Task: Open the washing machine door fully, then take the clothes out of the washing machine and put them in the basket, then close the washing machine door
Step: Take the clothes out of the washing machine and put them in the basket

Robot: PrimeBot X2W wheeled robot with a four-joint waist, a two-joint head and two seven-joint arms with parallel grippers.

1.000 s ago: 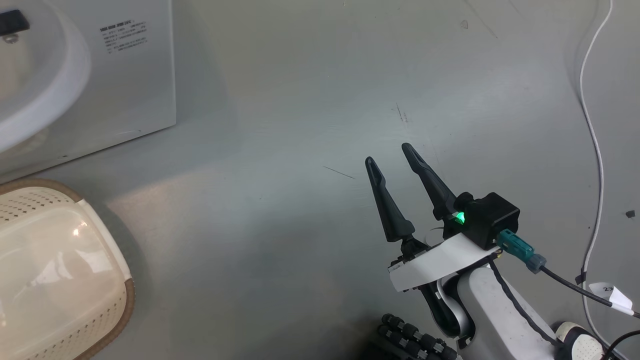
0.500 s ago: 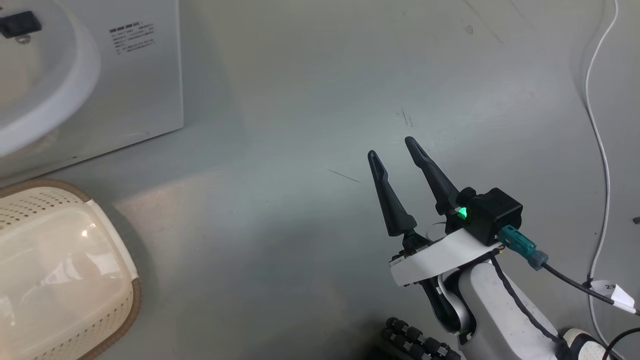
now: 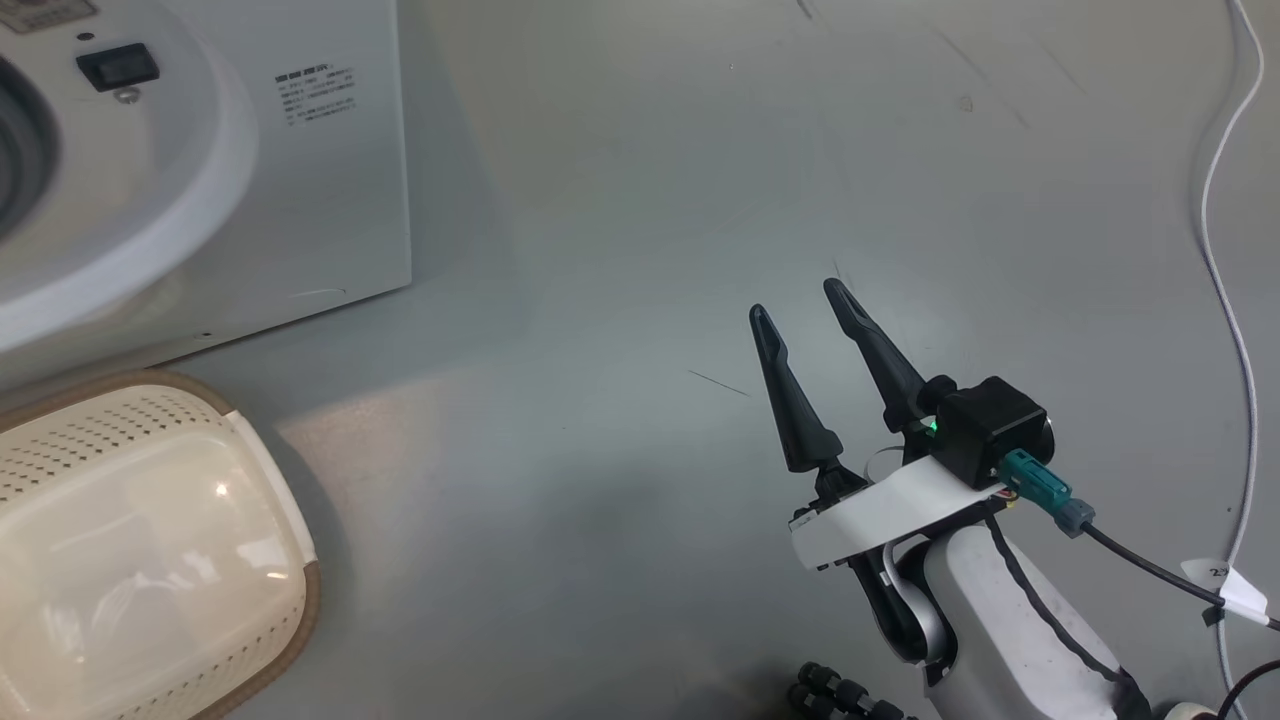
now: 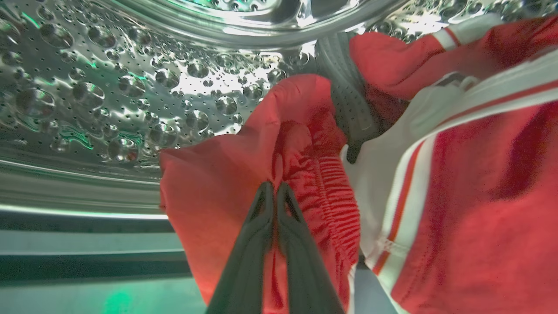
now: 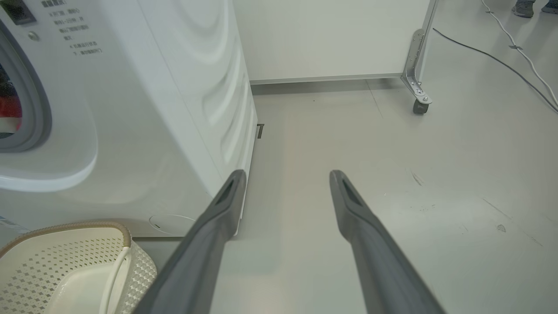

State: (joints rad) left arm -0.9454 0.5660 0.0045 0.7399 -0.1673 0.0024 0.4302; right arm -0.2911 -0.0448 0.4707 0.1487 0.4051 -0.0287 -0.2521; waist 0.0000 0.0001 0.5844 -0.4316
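The unloading step is in hand: inside the perforated steel drum (image 4: 109, 87) of the big white front-loading washing machine (image 3: 330, 200), the left gripper (image 4: 274, 188) is clenched, apparently on a fold of the bright red fabric clothes with white stripes (image 4: 457, 196). The right gripper (image 3: 796, 300) is held released above the grey floor (image 3: 600, 550), right of the machine. Next, the fold must be drawn out of the drum and carried to the cream perforated plastic basket (image 3: 90, 435) at near left.

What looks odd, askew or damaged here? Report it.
Nothing stands out. The left claw is shut on a fold of the clothes inside the drum, the right claw hangs open over the floor, and the basket stands upright and empty.
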